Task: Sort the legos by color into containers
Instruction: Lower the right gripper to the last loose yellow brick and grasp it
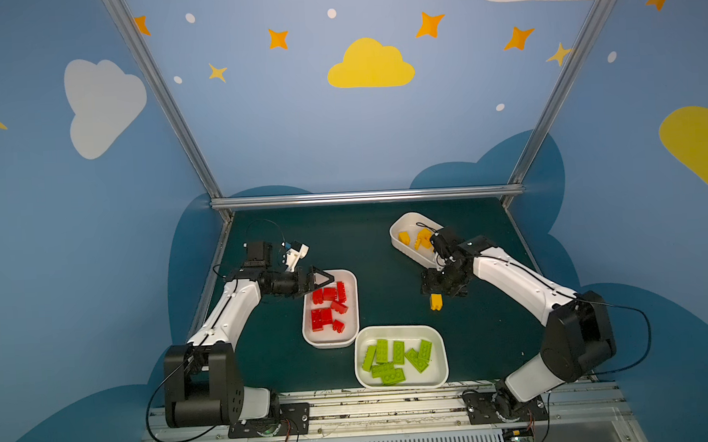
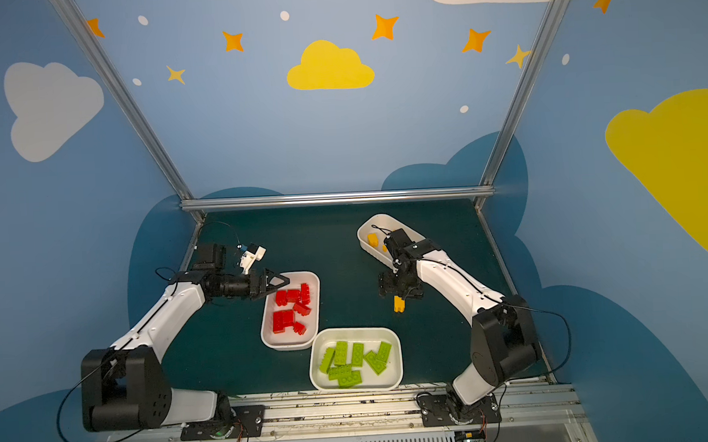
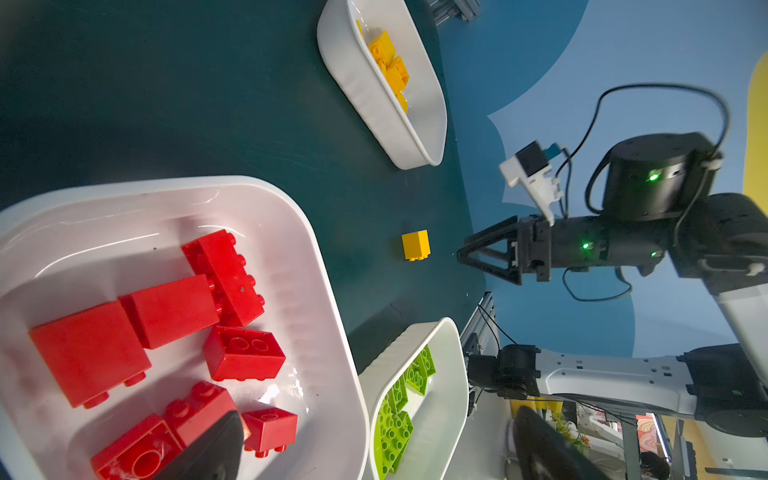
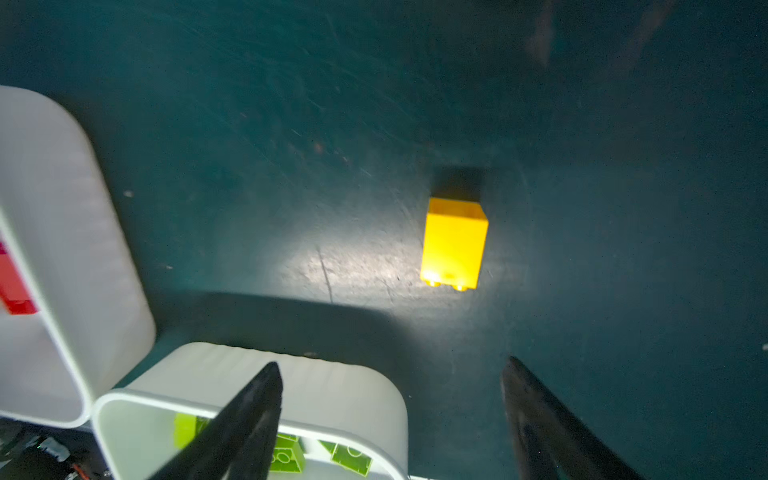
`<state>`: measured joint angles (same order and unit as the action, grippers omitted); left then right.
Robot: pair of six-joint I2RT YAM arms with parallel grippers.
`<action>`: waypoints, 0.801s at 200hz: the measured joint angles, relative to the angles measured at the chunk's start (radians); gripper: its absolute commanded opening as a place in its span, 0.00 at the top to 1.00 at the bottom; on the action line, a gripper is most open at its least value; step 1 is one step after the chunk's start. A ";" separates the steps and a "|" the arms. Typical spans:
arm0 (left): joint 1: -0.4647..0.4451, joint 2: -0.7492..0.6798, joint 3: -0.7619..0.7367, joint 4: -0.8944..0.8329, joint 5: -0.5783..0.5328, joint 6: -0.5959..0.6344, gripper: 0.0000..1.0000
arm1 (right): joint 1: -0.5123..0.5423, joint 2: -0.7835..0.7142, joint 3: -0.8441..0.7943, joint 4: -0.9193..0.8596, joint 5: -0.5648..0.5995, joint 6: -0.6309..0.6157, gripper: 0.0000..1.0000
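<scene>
- In both top views a yellow brick lies loose on the counter, beyond the green-brick tub and its right end.
- Left wrist view: left tool spread wide, empty, beyond that tub's left end.
- Right wrist view: right tool parted, empty, the brick untouched beyond that tub.

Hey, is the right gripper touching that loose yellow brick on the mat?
Apart. The right wrist view shows bare mat between the yellow brick and the open right gripper.
</scene>
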<state>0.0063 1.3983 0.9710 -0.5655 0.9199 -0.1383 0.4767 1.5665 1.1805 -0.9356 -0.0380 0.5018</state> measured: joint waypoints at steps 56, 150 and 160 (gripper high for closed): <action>0.000 -0.019 0.000 0.001 0.000 0.000 0.01 | 0.005 0.072 -0.068 0.091 0.080 0.039 0.35; 0.000 -0.022 -0.001 0.004 0.000 -0.003 0.01 | -0.007 0.219 -0.050 0.189 0.120 -0.010 0.92; 0.000 -0.022 -0.001 0.004 0.000 -0.003 0.01 | -0.008 0.201 -0.036 0.170 0.127 -0.023 0.93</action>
<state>0.0063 1.3762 0.9703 -0.5617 0.9195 -0.1413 0.4683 1.7679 1.1446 -0.7654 0.0895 0.4793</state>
